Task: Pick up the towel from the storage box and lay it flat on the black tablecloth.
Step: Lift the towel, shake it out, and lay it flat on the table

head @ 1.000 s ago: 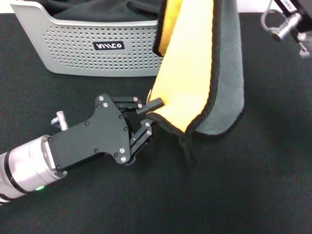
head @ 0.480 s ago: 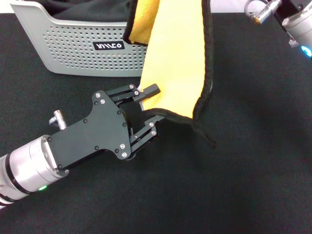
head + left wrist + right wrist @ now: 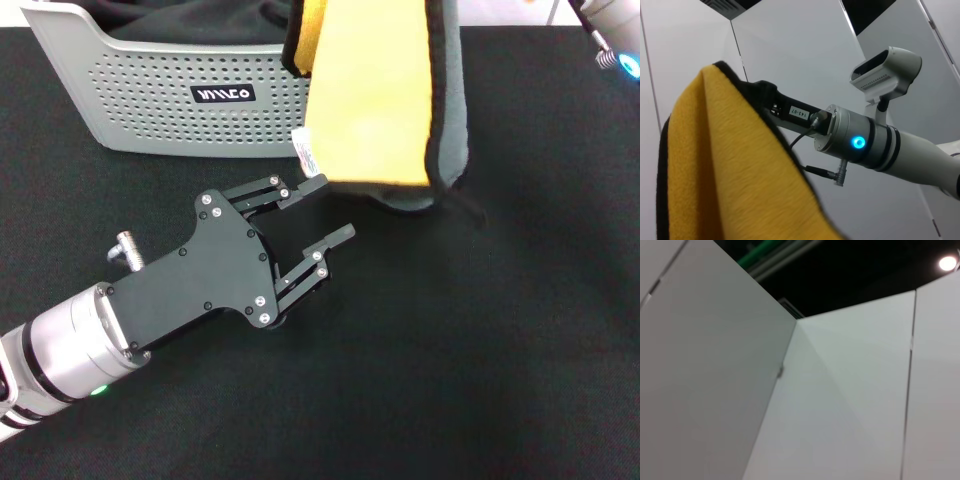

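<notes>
The left gripper had its jaws spread and empty, and the lower edge of the towel, which half a second earlier lay between them, now hung just beyond their tips, with its white tag near the upper jaw. The towel was lifted higher and hung clear of the black tablecloth, in front of the storage box, so I judge the corner must be caught again. The right gripper pinched the towel's top.

Yellow towel with black edge, right gripper clamping it
</notes>
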Robot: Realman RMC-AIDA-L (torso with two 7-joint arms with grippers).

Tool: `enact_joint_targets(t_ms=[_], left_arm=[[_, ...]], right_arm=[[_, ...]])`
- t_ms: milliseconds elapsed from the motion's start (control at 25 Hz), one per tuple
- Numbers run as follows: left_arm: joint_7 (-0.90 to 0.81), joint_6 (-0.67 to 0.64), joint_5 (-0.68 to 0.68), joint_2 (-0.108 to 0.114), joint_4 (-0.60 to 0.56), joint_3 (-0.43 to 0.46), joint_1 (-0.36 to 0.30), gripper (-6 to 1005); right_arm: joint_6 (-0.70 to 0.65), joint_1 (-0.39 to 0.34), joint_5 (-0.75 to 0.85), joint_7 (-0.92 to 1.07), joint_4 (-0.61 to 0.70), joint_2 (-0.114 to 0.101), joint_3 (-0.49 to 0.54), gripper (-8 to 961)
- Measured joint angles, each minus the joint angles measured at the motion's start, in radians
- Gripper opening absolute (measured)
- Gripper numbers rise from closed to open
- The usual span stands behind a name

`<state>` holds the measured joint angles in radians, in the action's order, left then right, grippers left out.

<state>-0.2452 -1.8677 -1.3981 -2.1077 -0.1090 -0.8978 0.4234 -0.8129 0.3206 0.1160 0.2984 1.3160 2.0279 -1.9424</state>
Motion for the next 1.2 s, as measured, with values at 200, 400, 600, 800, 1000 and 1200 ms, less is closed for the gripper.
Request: enact_joint_targets(t_ms=[200,400,600,800,1000,1200], left_arm=[[0.069,0.003,0.034,0.0,0.064,0.003,0.023,391],[0.102,0.006,0.057,0.0,0.093,0.004,0.036,390],[0.044,0.016,0.069,0.001,0.106,0.002,0.037,389],[-0.163,0.02,0.072,0.005,0.1,0.004,0.035,389],[-0.37,0.023,0.097,0.008,0.099,0.003,0.035,388],[-0.651,0.041,0.073,0.011,0.057,-0.004,0.055,387]], right_arm=[[0.054,0.004,-0.009,-0.016,0.02,0.0,-0.007,27],[0.055,0.006,-0.009,-0.017,0.021,0.0,-0.006,28],[0.038,0.006,-0.012,-0.019,0.023,0.0,-0.003,29],[0.002,0.003,-0.012,-0.043,0.025,0.0,-0.004,30],[-0.053,-0.001,-0.005,-0.055,0.017,-0.003,-0.002,31],[-0.08,-0.002,0.0,-0.068,0.01,-0.003,0.0,32]])
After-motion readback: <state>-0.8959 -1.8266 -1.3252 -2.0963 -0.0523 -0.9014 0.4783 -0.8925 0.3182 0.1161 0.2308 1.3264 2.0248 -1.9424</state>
